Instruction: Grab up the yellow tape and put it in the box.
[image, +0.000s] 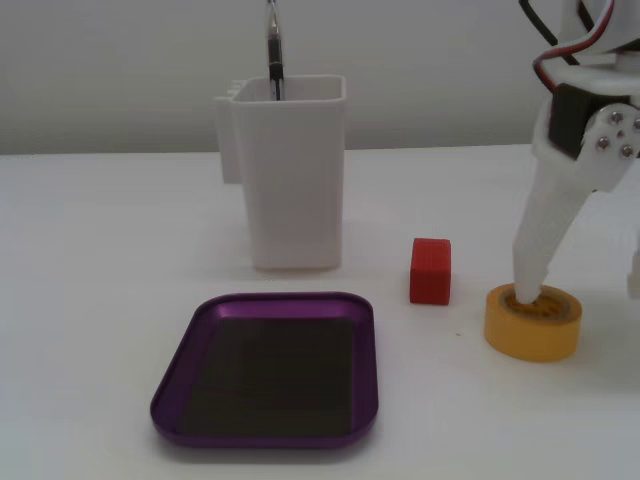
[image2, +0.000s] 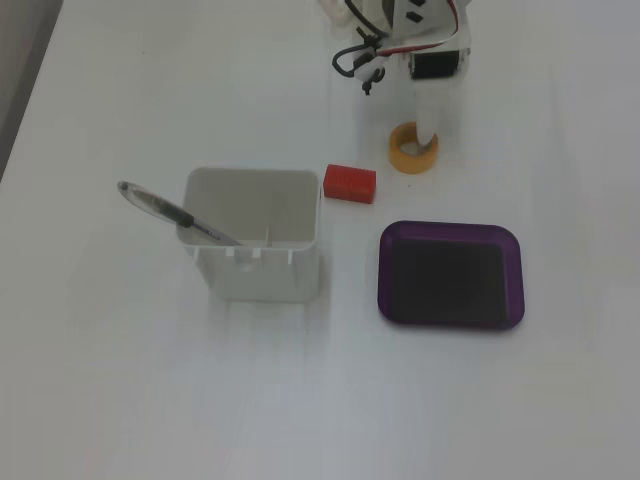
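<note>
yellow tape (image: 532, 325) flat on table, right of red cube (image: 430, 271) in a fixed view | one gripper (image: 529, 290) finger inside its core, closure I cannot tell | looks stiff, light; I'd pinch the wall | box (image: 170, 390) empty

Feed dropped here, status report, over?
Claw down, one finger inside yellow tape core, grip unclear. Tape on table. Purple box empty. Red cube beside tape.

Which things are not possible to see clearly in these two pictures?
- Gripper: one white finger enters the yellow tape core; the other finger's tip is cut off at the right edge of a fixed view, so open or shut is unclear.
- Pen: its lower end is hidden inside the white container.
</note>
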